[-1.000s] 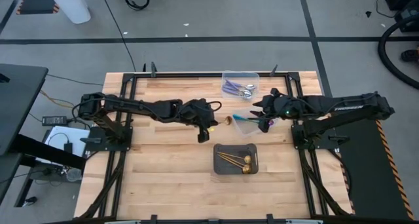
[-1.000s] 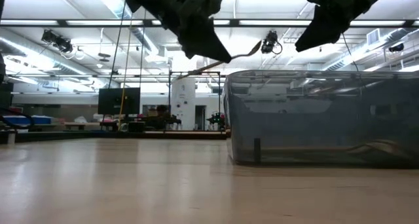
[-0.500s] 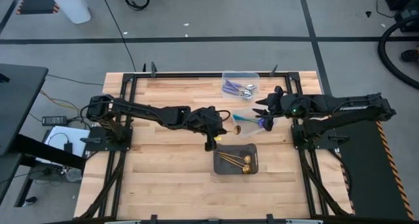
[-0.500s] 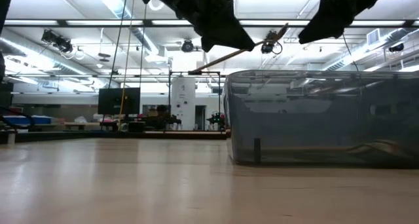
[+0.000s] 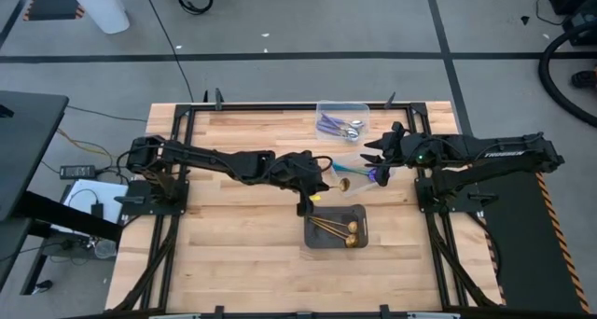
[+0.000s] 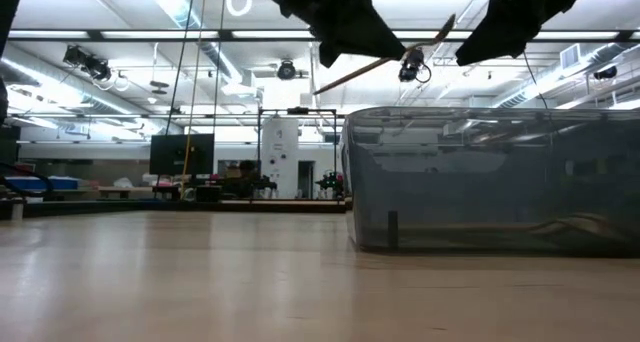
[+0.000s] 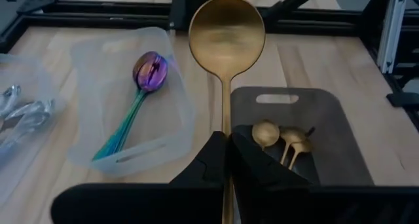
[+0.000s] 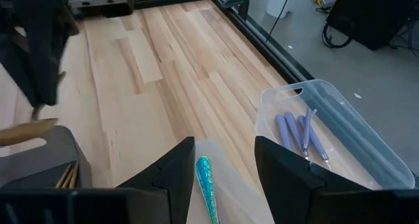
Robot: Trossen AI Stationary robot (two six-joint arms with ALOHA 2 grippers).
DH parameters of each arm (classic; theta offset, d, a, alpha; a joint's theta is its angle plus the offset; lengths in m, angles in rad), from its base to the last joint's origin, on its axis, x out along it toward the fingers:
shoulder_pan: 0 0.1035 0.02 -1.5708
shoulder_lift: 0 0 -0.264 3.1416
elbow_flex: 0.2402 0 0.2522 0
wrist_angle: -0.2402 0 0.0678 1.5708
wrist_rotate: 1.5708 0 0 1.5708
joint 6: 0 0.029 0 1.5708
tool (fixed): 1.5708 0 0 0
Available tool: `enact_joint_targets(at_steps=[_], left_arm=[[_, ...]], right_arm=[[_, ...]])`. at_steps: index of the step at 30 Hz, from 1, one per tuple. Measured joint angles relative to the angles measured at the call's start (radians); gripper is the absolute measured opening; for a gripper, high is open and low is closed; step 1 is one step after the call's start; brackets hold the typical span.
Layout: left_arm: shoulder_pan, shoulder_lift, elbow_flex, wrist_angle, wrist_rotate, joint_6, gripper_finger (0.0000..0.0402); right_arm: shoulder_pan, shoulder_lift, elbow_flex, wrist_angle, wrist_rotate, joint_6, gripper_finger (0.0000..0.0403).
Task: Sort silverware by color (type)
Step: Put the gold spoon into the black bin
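**Nearly sorted: a gold spoon on its way to the tray**

Largest first, the table carries three containers on its right half. The grey tray sits nearest and holds several gold spoons. Farther back, a clear tub holds the rainbow spoons, and a second tub at the far edge holds the lilac-handled ones.

The left gripper is clenched on the handle of one more gold spoon, which hangs in the air just behind the tray, bowl pointing forward. The right gripper hovers over the rainbow tub with its fingers spread and nothing between them.

These spoons look light, rigid and polished, so likely slippery. A slim handle offers little surface; a grip mid-handle, as here, probably keeps the bowl from swinging. Lying flat on wood or plastic, they would be hard to get fingers under, so taking one near the raised neck by the bowl seems safest.
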Motion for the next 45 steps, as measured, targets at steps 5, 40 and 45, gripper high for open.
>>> enact_joint_targets(at_steps=[5, 40, 45], left_arm=[[-0.013, 0.026, 0.046, 0.001, 0.001, 0.000, 0.0018], [-0.095, 0.309, 0.208, 0.035, 0.104, 0.029, 0.0018], [-0.100, 0.341, 0.208, 0.051, 0.104, 0.033, 0.0017]], right_arm=[[0.000, 0.000, 0.000, -0.001, 0.033, -0.002, 0.0169], [0.000, -0.001, 0.000, 0.015, 0.039, -0.021, 0.0169], [0.000, -0.001, 0.000, 0.015, 0.036, -0.018, 0.0169]])
